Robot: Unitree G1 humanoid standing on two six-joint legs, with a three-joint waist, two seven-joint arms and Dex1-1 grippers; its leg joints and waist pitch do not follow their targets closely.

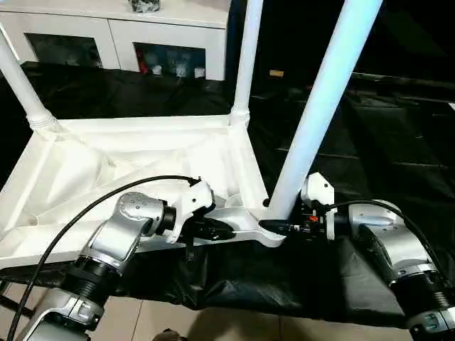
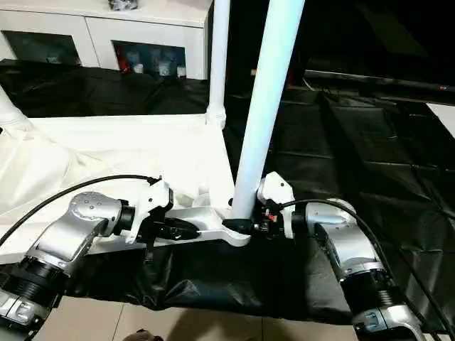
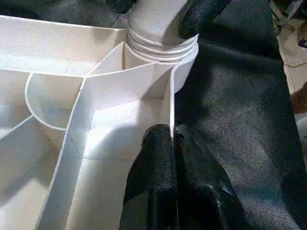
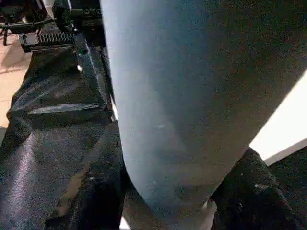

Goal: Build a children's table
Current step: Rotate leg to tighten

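White plastic, light and stiff but slick: our upturned tabletop [image 1: 106,163] lies on black sheeting [image 1: 384,135]. We pinch its thin rim with the left gripper [image 3: 172,136], while the right gripper [image 1: 284,227] straddles the near leg [image 1: 320,106] low at its socket, best for leverage.

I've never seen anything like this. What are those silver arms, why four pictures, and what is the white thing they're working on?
It is a humanoid robot. Two pictures come from its head, two from cameras on its wrists. An upside-down white children's table lies on black sheeting. The left gripper is shut on the near rim of the tabletop; its fingers pinch the thin wall. The right gripper reaches around the base of the near leg, which stands in its corner socket. Two more legs stand behind. A white cabinet stands behind.
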